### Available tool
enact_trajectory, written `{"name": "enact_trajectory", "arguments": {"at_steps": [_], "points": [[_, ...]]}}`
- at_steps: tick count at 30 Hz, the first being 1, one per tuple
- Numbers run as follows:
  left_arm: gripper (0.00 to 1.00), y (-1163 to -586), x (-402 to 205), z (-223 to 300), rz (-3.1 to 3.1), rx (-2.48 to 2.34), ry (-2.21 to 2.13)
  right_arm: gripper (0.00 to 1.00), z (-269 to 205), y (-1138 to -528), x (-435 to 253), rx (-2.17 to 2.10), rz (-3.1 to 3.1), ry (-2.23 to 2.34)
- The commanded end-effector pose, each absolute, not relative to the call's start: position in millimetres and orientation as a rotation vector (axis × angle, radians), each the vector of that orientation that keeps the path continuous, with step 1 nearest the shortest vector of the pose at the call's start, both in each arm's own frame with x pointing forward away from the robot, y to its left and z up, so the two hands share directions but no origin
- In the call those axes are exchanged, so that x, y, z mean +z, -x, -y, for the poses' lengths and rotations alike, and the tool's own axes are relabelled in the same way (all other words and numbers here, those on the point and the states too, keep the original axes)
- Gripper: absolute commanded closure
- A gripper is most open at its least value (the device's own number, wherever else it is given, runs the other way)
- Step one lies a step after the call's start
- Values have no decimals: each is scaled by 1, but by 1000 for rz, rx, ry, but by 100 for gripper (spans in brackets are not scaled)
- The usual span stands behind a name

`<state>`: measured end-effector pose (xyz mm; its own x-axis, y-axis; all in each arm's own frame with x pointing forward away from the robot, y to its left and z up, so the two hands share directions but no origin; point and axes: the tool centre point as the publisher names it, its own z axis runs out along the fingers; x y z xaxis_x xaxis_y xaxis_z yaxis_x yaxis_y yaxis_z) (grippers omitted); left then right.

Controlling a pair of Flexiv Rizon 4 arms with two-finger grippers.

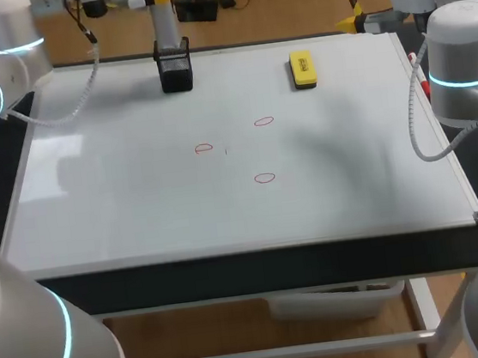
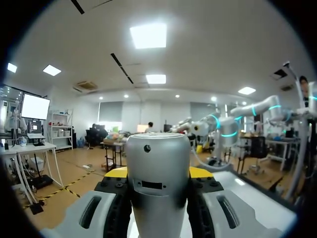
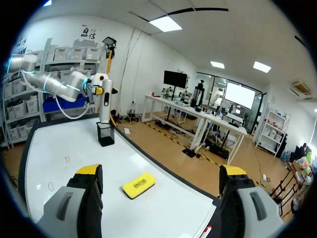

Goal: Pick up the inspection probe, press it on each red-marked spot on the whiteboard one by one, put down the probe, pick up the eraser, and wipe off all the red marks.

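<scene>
left claw (image 2: 158, 173) grips the silver inspection probe (image 2: 158, 158), which hides most of its yellow tips; right claw (image 3: 161, 172) gapes wide, yellow eraser (image 3: 138, 184) ahead.

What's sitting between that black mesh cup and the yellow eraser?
Nothing. In the head view, only bare whiteboard lies between the black mesh holder and the yellow eraser. The right wrist view shows the same empty stretch.

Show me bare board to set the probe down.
Bare: the near strip in front of the marks, the left side nearer than the holder, the right side nearer than the eraser. Crowded: the middle around the marks, and the far edge where holder and eraser sit.
</scene>
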<state>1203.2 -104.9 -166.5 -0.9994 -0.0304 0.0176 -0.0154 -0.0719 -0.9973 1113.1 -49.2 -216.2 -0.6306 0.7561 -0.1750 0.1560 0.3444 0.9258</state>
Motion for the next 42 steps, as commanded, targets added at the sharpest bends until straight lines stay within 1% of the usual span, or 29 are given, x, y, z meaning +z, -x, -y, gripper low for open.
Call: {"name": "enact_trajectory", "arguments": {"at_steps": [1, 11, 29, 42], "points": [[100, -1181, -151, 94, -2113, -2178, 190, 0, 49, -1114, -216, 1289, -2012, -793], [100, -1157, -151, 59, -2069, -2113, 250, 0, 49, -1114, -216, 1289, -2012, -793], [100, -1119, -185, 2, -1988, -2051, 348, 0, 49, -1114, -216, 1289, -2012, -793], [100, -1102, -205, -23, -1954, -2027, 386, 0, 49, -1114, -216, 1289, -2012, -793]]}}
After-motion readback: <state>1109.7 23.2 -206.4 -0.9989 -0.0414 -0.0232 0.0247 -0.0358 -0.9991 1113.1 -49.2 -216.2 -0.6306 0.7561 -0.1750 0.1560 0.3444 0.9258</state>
